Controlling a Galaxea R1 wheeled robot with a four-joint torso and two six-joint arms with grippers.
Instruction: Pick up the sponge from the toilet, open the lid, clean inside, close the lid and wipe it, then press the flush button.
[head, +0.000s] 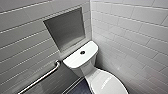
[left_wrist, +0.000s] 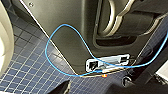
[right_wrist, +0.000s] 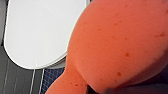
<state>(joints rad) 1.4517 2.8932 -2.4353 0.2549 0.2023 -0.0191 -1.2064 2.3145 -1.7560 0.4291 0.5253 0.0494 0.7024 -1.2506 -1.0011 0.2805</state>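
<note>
The white toilet (head: 75, 62) stands in the tiled corner, and the round dark flush button (head: 82, 52) sits in the middle of its tank top. The oval lid (head: 107, 83) lies down flat over the bowl. In the right wrist view the red-orange sponge (right_wrist: 120, 42) looms large, pinched narrow at one end where my right gripper is shut on it. It hangs above and beside the front of the lid (right_wrist: 37, 32), apart from it. My left gripper holds nothing and is low beside my own base.
A steel grab bar (head: 42, 80) slants along the left wall below a recessed niche (head: 65, 27). White tiled walls close in on both sides. The floor (left_wrist: 27, 67) is dark blue mosaic tile. A blue cable (left_wrist: 50, 47) loops over my base panel.
</note>
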